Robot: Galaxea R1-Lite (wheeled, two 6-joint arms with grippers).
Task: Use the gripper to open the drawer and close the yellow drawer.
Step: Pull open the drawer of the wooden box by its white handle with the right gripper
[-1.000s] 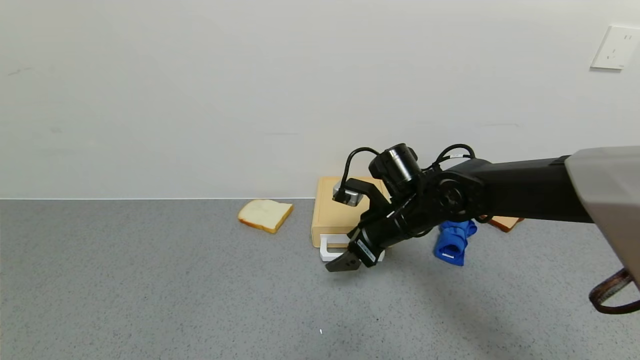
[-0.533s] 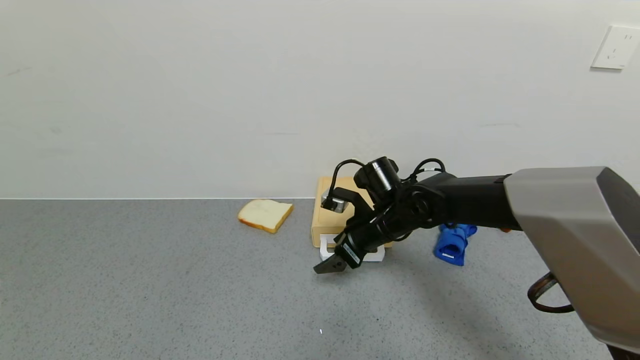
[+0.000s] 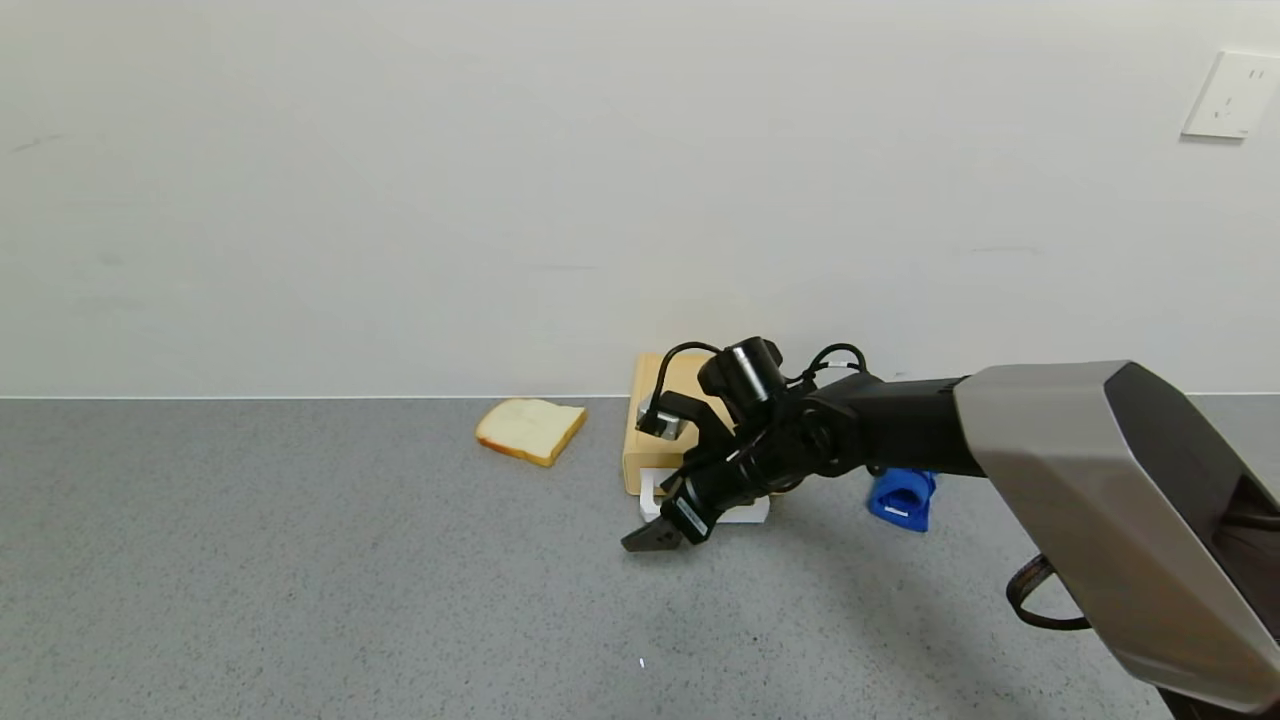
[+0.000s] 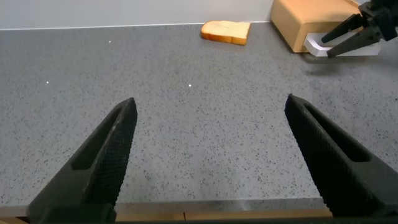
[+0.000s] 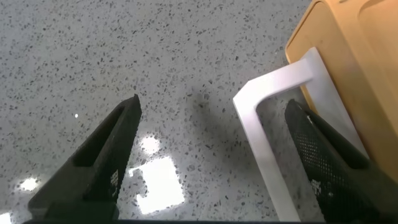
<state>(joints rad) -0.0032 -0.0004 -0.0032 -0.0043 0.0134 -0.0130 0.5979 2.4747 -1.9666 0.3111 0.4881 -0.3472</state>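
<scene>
My right gripper (image 3: pixel 655 537), black with two dark pointed fingers, hangs low over the grey speckled surface (image 3: pixel 300 580) with its fingers spread wide apart, just in front of the flat pale yellow-tan plastic drawer box (image 3: pixel 650 430), which sits at about 12 o'clock from me against the white wall (image 3: pixel 400 200), looking closed or nearly so. Its white rectangular loop handle (image 5: pixel 273 140) juts toward me; in the right wrist view one finger (image 5: pixel 329 168) lies just beside the handle's side bar while the other finger (image 5: pixel 102 158) is well out over bare surface, so the handle's front bar is already between them. I judge the risk to be a misaligned close: if I shut from here, I may catch only the corner of the loop and slip off when I pull. The box looks light and unanchored, so a skewed pull could drag the whole thing rather than slide the drawer, and the tips are low enough to scrape the surface. A slice of white bread (image 3: pixel 530 428) lies at 11 o'clock, and a blue rolled cloth (image 3: pixel 900 497) at 1 o'clock, both apart from the handle. My left gripper (image 4: pixel 211 155) is parked with fingers apart, well away.
</scene>
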